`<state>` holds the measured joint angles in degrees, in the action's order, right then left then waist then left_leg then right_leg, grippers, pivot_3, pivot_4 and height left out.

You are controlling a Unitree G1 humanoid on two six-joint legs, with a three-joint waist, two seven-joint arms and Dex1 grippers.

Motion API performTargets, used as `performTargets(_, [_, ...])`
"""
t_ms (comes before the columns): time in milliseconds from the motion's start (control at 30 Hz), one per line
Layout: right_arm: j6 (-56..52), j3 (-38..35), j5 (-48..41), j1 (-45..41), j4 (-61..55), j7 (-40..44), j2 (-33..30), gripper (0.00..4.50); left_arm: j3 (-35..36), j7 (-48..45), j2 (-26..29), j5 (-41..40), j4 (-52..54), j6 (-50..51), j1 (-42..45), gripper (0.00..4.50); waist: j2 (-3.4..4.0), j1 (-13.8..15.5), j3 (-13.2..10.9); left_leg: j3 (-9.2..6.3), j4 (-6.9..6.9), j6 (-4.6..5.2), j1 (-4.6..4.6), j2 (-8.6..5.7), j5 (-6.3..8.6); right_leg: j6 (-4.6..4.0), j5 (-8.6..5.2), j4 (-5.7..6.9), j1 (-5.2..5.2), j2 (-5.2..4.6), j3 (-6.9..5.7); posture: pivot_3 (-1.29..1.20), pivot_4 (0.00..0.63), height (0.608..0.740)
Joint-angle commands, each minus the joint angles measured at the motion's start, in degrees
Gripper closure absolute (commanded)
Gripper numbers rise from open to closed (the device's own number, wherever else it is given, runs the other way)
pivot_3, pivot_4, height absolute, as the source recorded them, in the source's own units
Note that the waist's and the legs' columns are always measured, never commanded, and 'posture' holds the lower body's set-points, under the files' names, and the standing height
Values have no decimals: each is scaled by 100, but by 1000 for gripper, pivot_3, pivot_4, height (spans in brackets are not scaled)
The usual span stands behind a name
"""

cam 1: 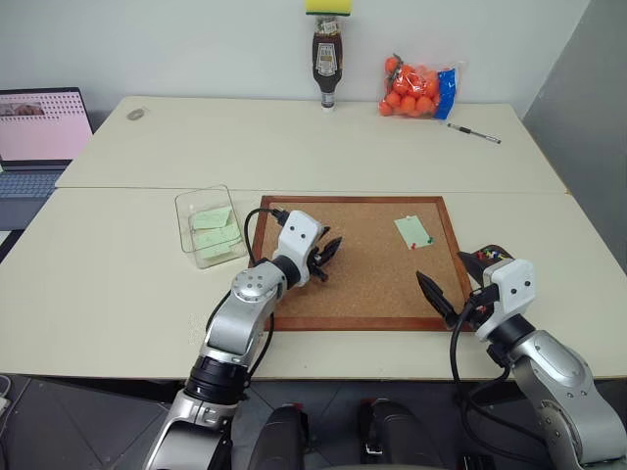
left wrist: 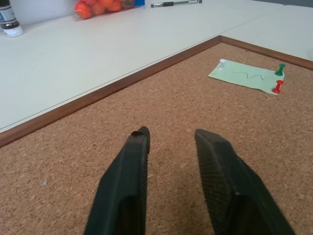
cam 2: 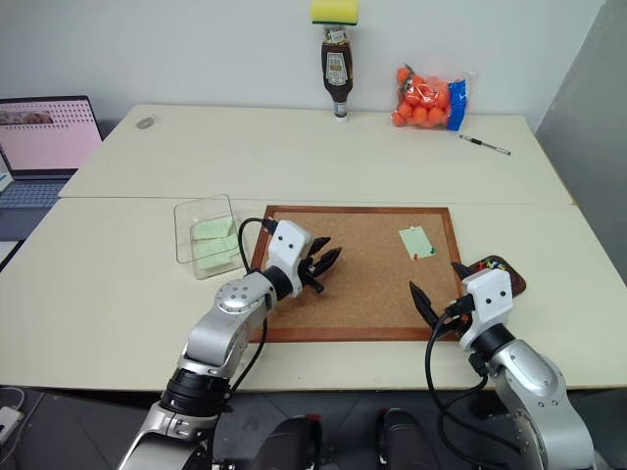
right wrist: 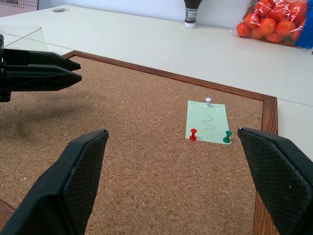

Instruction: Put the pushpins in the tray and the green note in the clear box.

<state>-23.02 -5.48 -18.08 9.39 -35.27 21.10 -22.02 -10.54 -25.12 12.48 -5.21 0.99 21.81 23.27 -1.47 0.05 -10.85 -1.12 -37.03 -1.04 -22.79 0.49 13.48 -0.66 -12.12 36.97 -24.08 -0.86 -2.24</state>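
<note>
The green note lies on the corkboard's far right part, pinned by a white pushpin, a green one and a red one. My left gripper hovers over the board's left part, well short of the note. Its fingers stand a narrow gap apart with nothing between them. Near the board's right front corner my right gripper is wide open and empty, pointing toward the note. The dark tray, with coloured pins in it, sits right of the board, partly hidden by my right hand. Left of the board stands the clear box, holding pale green slips.
A laptop is at the far left. A sauce bottle, a bag of oranges and a pen line the table's back. The table's near edge runs just below the corkboard.
</note>
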Motion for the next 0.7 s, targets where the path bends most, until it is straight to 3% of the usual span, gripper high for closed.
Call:
performTargets(33, [-22,-127,-75,-68,-263,-16,-43,0,-87,-68,-11,99,-1,-216,88,3800,0,0,0,0,0,0,0,0,0,0,0,0,0,1,0,0,150,740])
performTargets(167, [-49,-152,-88,-127,-226,11,-86,0,-108,-102,25,189,-148,-298,67,4443,0,0,0,0,0,0,0,0,0,0,0,0,0,2,0,0,150,740])
performTargets(433, [-395,-152,-199,-406,-203,-65,-96,0,-127,-266,-16,199,-704,-317,112,4443,0,-1,0,1,0,0,0,0,0,0,0,0,0,3,0,0,150,740])
performTargets(700, [-1636,-180,-324,-1969,791,-484,-56,0,-154,-393,-13,293,-1079,-332,161,4443,2,0,3,3,-4,1,7,0,-1,8,6,3,5,6,1,0,150,740])
